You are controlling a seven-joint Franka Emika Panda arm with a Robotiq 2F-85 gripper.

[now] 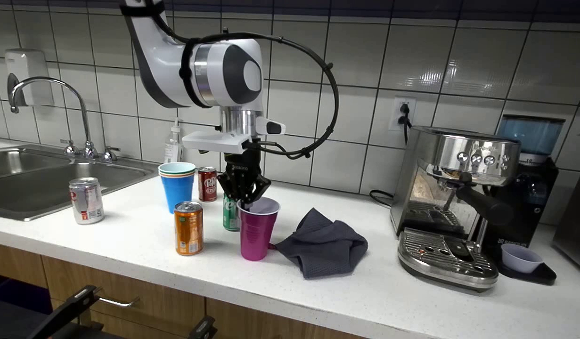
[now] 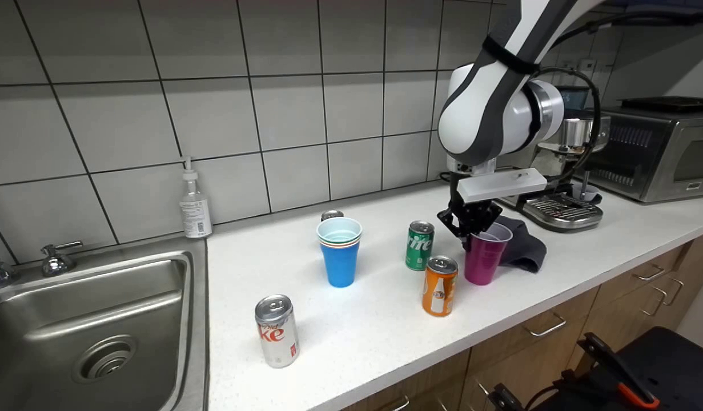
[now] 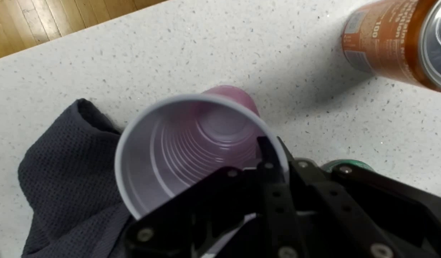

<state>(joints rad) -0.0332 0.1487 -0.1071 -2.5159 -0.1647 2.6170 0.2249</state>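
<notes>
A magenta plastic cup (image 1: 257, 235) with a pale lilac inside stands upright on the white counter. It also shows in an exterior view (image 2: 483, 262) and in the wrist view (image 3: 191, 143). My gripper (image 3: 272, 147) points down and is shut on the cup's wall at the rim, one finger inside and one outside. The fingers also show at the rim in both exterior views (image 1: 243, 203) (image 2: 467, 244). A dark grey cloth (image 1: 327, 245) lies crumpled beside the cup. A green can (image 2: 420, 245) and an orange can (image 1: 189, 229) stand close to the cup's other side.
Stacked cups (image 1: 177, 190), blue outermost, a dark red can (image 1: 208, 184) and a silver can (image 1: 86, 201) stand toward the sink (image 2: 194, 319). A soap bottle (image 2: 195, 205) is by the wall. An espresso machine (image 1: 459, 197) stands beyond the cloth.
</notes>
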